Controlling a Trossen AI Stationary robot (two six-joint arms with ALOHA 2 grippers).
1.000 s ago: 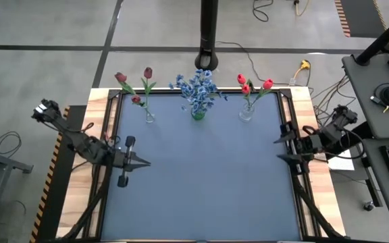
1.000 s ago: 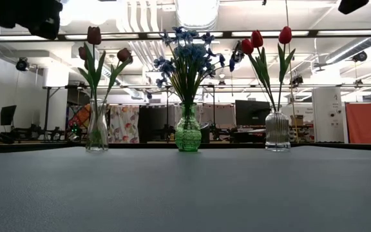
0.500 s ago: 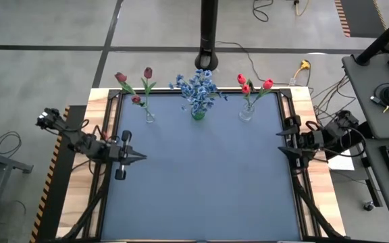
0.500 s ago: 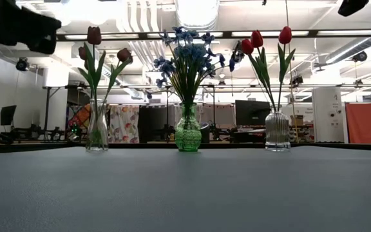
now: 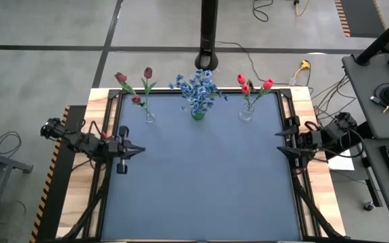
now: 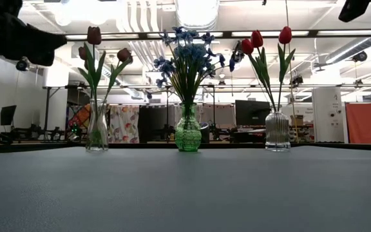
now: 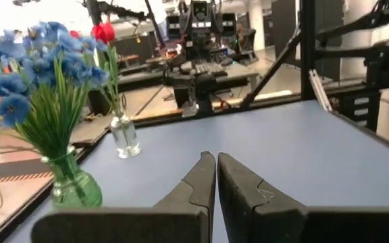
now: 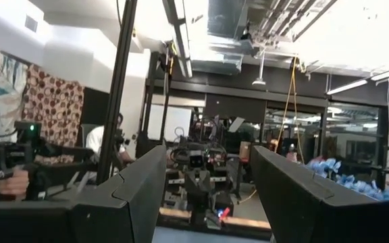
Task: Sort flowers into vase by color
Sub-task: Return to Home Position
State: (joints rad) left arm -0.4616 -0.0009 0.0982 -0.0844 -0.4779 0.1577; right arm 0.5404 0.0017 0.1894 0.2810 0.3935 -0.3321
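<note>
Near edge (image 5: pixel 113 177), left gripper (image 5: pixel 142 150), seemingly closed

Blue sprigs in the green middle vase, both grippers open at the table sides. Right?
No. The left gripper is shut; the left wrist view shows its fingers closed together. Only the right gripper is open. The rest holds: blue sprigs in the green middle vase, grippers at the table sides.

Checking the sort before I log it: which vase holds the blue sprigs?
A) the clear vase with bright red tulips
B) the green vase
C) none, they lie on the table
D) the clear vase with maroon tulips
B: the blue sprigs stand bunched in the green vase.
</note>
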